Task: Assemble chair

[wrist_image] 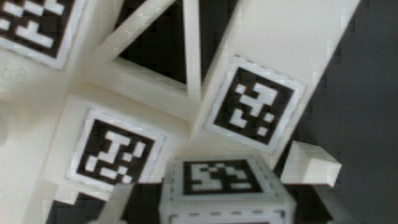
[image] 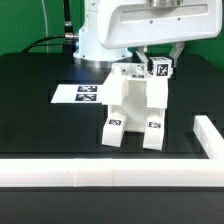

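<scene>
**Half-Built Chair Met at Its Upper Corner**

The chair (image: pixel 135 105) is seen standing upright on the black table (image: pixel 40 130), just beside the marker board (image: pixel 85 93) and behind the white border rail (image: pixel 100 175). The gripper (image: pixel 161 62) is placed over its upper corner on the exterior view's right. The fingers are set on either side of a small tagged part (image: pixel 160 69). Whether they are clamped on it or merely flank it cannot be told from either view.

The pieces are judged stiff and fairly light, with a matt finish that is not likely to be very slippery. A hold is still best taken across flat, parallel faces of a bar rather than on an edge. Joints that are not fully seated could be knocked loose by a sideways push.

No brand or readable writing is found. Only square black-and-white tags (wrist_image: pixel 258 100) are carried, with no letters or numbers among them.
</scene>
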Controlling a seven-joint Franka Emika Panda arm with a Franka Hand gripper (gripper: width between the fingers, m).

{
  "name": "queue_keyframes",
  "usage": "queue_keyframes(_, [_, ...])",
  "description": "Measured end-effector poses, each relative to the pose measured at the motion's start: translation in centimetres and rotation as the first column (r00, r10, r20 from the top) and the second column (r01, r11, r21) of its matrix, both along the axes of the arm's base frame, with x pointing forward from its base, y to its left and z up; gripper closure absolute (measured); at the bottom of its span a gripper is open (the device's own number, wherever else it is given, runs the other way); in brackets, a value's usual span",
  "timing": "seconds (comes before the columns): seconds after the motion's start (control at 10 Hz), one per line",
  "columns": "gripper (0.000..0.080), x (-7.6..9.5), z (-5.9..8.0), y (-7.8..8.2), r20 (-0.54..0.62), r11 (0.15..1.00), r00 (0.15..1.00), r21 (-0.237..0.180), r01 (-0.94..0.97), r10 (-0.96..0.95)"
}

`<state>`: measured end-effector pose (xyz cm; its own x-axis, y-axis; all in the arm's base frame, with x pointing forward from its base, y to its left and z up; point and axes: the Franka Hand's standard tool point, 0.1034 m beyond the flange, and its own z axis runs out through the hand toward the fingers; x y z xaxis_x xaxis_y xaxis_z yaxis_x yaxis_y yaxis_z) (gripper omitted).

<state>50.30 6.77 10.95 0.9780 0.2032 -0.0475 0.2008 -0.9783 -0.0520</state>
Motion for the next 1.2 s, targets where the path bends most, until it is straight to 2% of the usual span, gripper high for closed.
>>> queue_keyframes(0.2, [0.0515,0.1,0.07,-0.55,-0.001,0.999,0.999,0.006,0.048,-0.048])
queue_keyframes(0.5, [0.0515,0.25,0.1,-0.81,-0.011,0.956,0.956,-0.002,0.293,-0.293])
queue_keyframes(0.9, [0.0514,0.29,0.04,-0.77,-0.018,0.85,0.85,-0.02,0.526,-0.526])
queue_keyframes(1.2, [0.0514,0.33,0.07,-0.69,-0.021,0.716,0.716,-0.036,0.697,-0.698])
